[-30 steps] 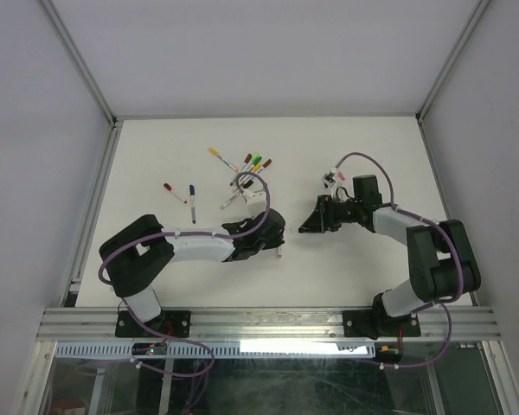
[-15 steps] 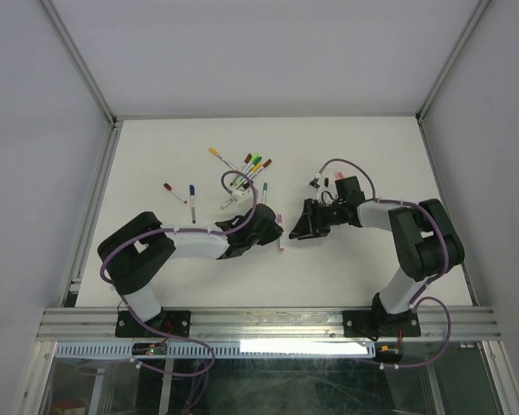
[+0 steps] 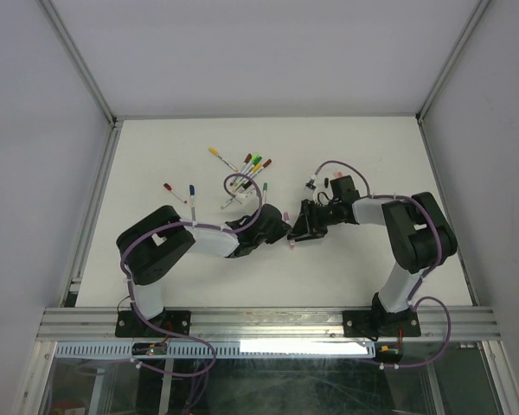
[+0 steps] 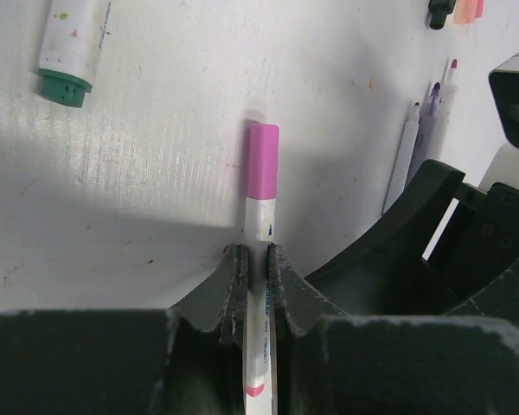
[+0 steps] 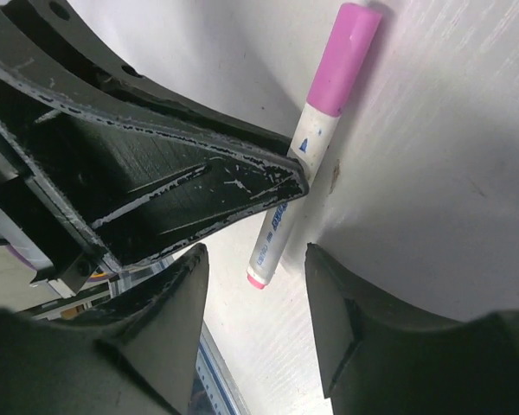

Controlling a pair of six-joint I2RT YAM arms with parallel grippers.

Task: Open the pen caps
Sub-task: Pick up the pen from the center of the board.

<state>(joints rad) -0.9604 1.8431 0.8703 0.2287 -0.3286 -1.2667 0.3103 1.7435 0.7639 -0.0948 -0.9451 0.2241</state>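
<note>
Near the middle of the table [image 4: 156,130], the left gripper [image 4: 255,259] is clenched on the pink pen [image 4: 261,226] by its white barrel, leaving the cap [image 4: 263,161] jutting free, presumably so the other arm can pull it. Facing it, the right gripper [image 5: 255,259] stands parted and empty, the cap not yet between its fingers [image 5: 156,311].
</note>
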